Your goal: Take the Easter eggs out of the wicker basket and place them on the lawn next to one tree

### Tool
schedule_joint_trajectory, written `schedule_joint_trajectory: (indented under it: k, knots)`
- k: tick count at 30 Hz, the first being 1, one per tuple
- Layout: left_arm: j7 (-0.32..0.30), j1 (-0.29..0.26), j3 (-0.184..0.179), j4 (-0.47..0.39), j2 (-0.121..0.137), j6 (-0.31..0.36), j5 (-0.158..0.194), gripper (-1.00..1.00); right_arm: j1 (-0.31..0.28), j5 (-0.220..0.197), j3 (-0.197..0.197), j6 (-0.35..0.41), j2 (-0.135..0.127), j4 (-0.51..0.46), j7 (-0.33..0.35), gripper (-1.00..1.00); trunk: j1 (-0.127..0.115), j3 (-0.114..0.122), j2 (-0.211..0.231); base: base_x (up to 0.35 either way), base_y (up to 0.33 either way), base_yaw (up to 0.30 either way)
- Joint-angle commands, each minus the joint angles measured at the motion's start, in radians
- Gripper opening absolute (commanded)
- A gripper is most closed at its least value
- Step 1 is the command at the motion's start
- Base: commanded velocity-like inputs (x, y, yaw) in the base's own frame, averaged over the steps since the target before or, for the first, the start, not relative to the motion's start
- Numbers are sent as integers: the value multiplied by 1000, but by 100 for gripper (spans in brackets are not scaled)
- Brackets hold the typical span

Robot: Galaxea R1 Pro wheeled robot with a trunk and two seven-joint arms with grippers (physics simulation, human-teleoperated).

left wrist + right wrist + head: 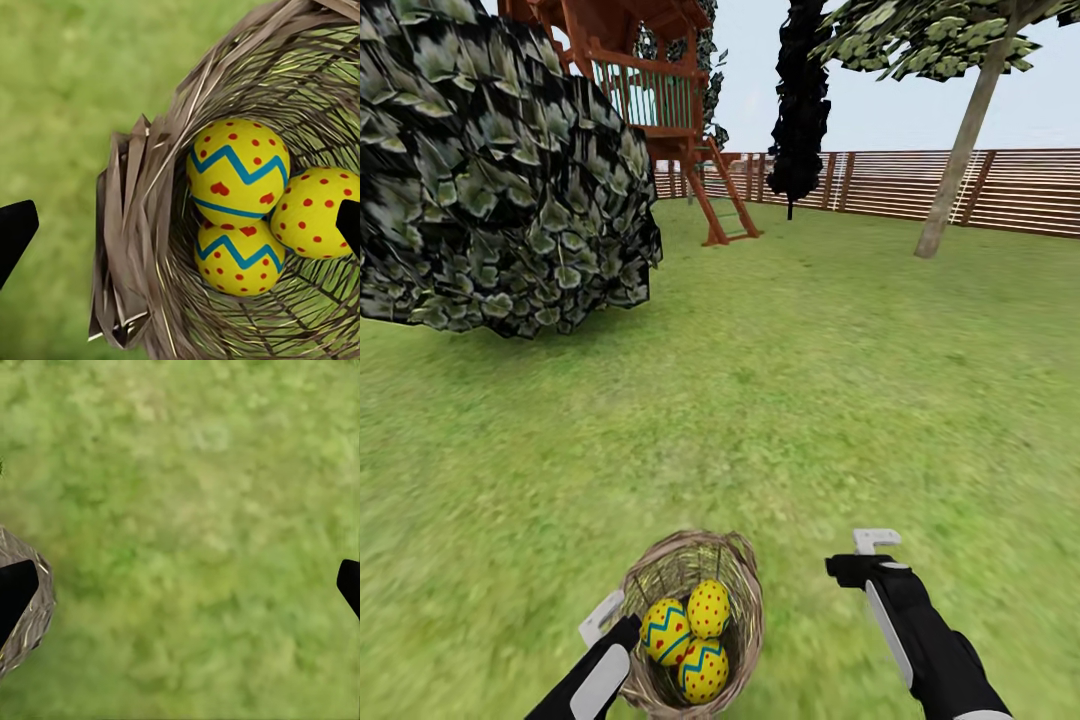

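In the wicker basket (695,620), yellow zigzag-banded Easter eggs (693,632).

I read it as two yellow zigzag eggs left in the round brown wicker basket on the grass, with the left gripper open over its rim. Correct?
Not quite: three yellow eggs, two of them with blue zigzag bands, lie in the round brown wicker basket, not just two; the left wrist view shows all three clustered together. The rest holds: the basket sits on the green lawn, and the left gripper is open over its rim.

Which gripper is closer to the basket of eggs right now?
Left. The left gripper sits at the rim of the basket, fingers spread across its wall, eggs just ahead. The right gripper hangs open over grass beside the basket.
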Motion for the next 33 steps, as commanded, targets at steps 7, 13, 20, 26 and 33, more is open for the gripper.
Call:
schedule_joint_trajectory:
  k: [7,13,20,26,33]
  knots:
    - [-35,0,-9,0,1,-5,10,100,0,-2,-233,-56,-93,3,577,100,27,-23,-50,0,0,0]
    - [-47,0,-8,2,1,-5,10,100,0,6,-353,-58,-100,7,732,100,50,-42,-92,0,0,0]
    - [-47,-1,-7,1,3,-5,10,100,0,6,-359,-58,-98,4,742,100,77,-64,-141,0,0,0]
    - [-47,0,-7,1,4,-4,10,100,0,7,-359,-57,-97,0,741,100,100,-82,-183,0,0,0]
    - [-47,0,-7,0,18,-4,11,100,0,7,-358,-57,-95,-1,741,100,127,-104,-232,0,0,0]
